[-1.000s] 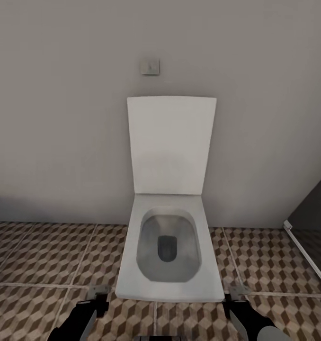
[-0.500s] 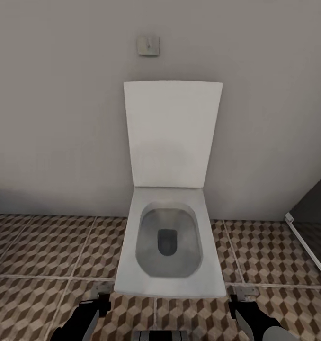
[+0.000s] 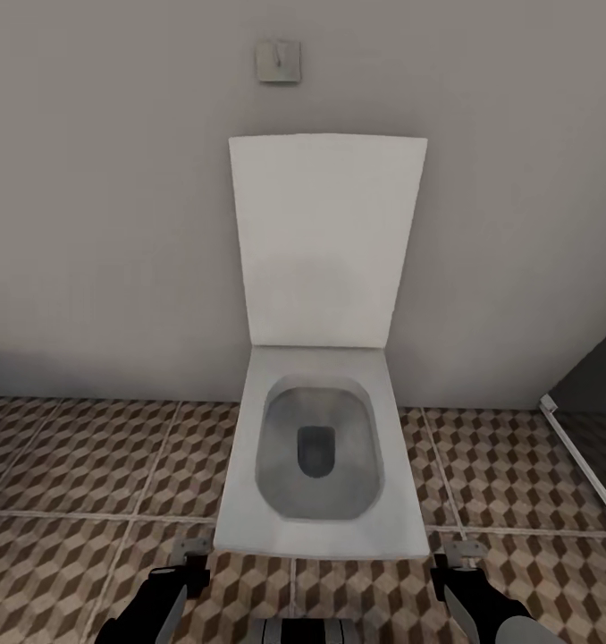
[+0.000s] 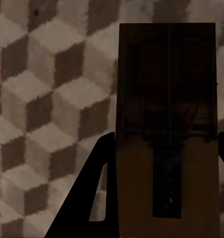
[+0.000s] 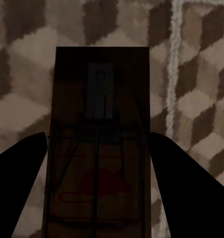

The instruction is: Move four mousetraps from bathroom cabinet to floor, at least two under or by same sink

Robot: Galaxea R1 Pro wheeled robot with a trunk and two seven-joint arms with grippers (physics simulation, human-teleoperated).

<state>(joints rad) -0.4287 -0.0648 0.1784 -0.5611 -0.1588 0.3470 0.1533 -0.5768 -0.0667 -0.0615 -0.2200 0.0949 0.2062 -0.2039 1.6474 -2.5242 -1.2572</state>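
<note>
The left arm's fingers pinch a trap by its long edges, board lengthwise along them, spring bar toward the far end. The right arm's fingers likewise pinch a second trap, long axis along them, bait plate at the far end. Both hang over the floor before a toilet. Judging by this, two traps are fetched, none laid down, and the sink must be found.
</note>
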